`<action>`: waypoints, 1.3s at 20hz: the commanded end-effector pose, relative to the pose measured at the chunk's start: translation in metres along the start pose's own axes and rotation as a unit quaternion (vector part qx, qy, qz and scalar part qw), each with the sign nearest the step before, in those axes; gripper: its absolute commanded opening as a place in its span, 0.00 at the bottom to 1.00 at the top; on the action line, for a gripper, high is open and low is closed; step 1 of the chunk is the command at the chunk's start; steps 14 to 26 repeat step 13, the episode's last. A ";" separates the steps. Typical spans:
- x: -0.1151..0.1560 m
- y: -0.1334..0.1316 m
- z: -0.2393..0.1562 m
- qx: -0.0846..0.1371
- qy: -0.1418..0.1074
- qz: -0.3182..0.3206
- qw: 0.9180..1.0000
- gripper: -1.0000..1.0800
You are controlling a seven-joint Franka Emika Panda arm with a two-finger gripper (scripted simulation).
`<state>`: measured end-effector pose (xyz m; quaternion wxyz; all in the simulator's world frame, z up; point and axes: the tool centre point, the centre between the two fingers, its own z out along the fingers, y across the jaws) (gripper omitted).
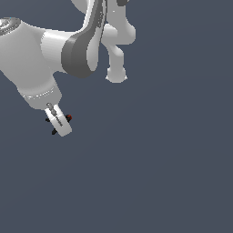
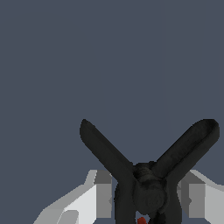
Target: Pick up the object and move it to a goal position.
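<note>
One arm (image 1: 68, 50) is filling the upper part of the exterior view's left as I am watching, white with a grey joint band. Below it the gripper (image 1: 61, 124) is pointing down and toward the exterior view's right, its jaws standing wide apart around the object (image 2: 148, 175). That black clamp is sitting between the fingers (image 2: 94, 197), two prongs splaying outward, a red dot (image 1: 68, 117) showing beside it.

The exterior view looks from well back at the arm (image 1: 68, 50), high in the frame's left half. The wrist view sits close behind the gripper (image 2: 148, 197), facing past it. Both share the gripper (image 1: 59, 120) and clamp (image 2: 148, 175) (tiny from outside).
</note>
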<state>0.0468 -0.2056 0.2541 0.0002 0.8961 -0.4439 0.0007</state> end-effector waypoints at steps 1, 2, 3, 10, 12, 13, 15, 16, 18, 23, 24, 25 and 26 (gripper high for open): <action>0.008 0.004 -0.015 0.000 -0.001 -0.001 1.000 0.00; 0.011 0.005 -0.020 0.000 -0.001 -0.001 1.000 0.00; 0.013 0.007 -0.024 0.000 -0.001 -0.001 1.000 0.00; 0.023 0.010 -0.040 0.000 -0.001 -0.001 1.000 0.00; 0.024 0.011 -0.041 0.000 -0.001 -0.001 1.000 0.00; 0.024 0.011 -0.042 0.000 -0.001 -0.001 1.000 0.00; 0.024 0.011 -0.042 0.000 -0.001 -0.001 1.000 0.00; 0.024 0.011 -0.042 0.000 -0.001 -0.001 1.000 0.00; 0.024 0.011 -0.042 0.000 -0.001 -0.001 1.000 0.00; 0.024 0.011 -0.042 0.000 -0.001 -0.001 1.000 0.00; 0.024 0.011 -0.042 0.000 -0.001 -0.001 1.000 0.00; 0.024 0.011 -0.042 0.000 -0.001 -0.001 1.000 0.00; 0.024 0.011 -0.042 0.000 -0.001 -0.001 1.000 0.00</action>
